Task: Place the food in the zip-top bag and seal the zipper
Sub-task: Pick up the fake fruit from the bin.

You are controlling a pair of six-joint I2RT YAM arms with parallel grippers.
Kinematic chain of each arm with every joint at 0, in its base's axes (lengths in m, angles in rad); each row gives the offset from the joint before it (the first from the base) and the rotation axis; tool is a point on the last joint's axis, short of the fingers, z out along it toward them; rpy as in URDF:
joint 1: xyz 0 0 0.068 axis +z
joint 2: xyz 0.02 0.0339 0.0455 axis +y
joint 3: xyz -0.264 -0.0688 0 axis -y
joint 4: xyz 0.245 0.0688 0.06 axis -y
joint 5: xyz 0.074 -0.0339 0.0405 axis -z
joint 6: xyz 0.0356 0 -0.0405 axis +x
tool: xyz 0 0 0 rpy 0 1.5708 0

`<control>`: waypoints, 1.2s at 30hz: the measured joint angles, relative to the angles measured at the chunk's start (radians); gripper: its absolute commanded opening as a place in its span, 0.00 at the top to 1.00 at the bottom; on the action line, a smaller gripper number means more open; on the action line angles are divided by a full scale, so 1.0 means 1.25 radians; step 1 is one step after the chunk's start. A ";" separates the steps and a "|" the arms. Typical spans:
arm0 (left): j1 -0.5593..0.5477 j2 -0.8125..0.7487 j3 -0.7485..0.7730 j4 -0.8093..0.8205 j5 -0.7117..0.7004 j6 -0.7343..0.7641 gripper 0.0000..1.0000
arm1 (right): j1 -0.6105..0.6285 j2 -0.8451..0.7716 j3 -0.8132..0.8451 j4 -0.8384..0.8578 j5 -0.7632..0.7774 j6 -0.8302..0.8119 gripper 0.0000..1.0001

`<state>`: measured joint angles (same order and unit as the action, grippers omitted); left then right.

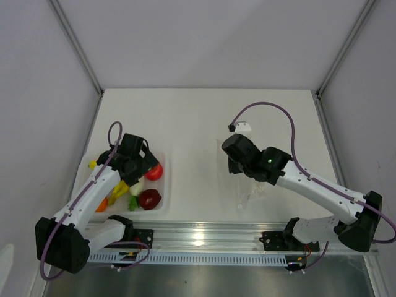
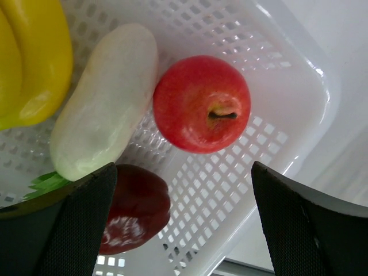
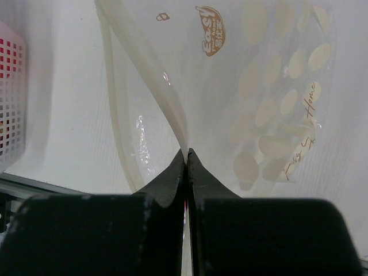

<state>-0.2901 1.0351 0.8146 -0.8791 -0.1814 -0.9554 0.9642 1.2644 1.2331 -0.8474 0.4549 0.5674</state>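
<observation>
Over the white perforated plastic tray, your left hand hangs wide open and empty above the round red toy apple — lower and close on it next — while your right hand, fully closed, pinches the lip of the clear crinkly zip-top bag on the surface.

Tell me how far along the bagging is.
Done: the right tool is shut on one layer of the bag mouth. In hand: the left tool hangs open over the apple in the tray. Left: no food is bagged yet; all must go in, then the zipper sealed.
</observation>
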 measured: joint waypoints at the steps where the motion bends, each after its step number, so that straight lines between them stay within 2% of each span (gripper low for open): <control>1: 0.002 0.021 0.010 0.007 0.004 -0.004 0.00 | 0.000 -0.001 -0.002 0.001 -0.001 0.000 1.00; 14: 0.006 0.208 0.057 0.089 0.036 -0.045 0.01 | -0.021 -0.006 -0.005 0.007 -0.002 -0.004 1.00; 27: 0.011 0.287 0.074 0.104 0.011 -0.078 0.00 | -0.041 -0.006 -0.007 0.010 -0.010 -0.015 1.00; 32: 0.011 0.289 0.071 0.111 0.004 -0.083 0.09 | -0.042 -0.006 -0.007 0.013 -0.016 -0.015 1.00; 36: 0.011 0.288 0.060 0.117 0.001 -0.081 0.22 | -0.042 -0.006 -0.007 0.013 -0.021 -0.015 1.00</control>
<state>-0.2760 1.3952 0.8902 -0.7334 -0.1802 -1.0569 0.9119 1.2572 1.2240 -0.8310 0.4282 0.5491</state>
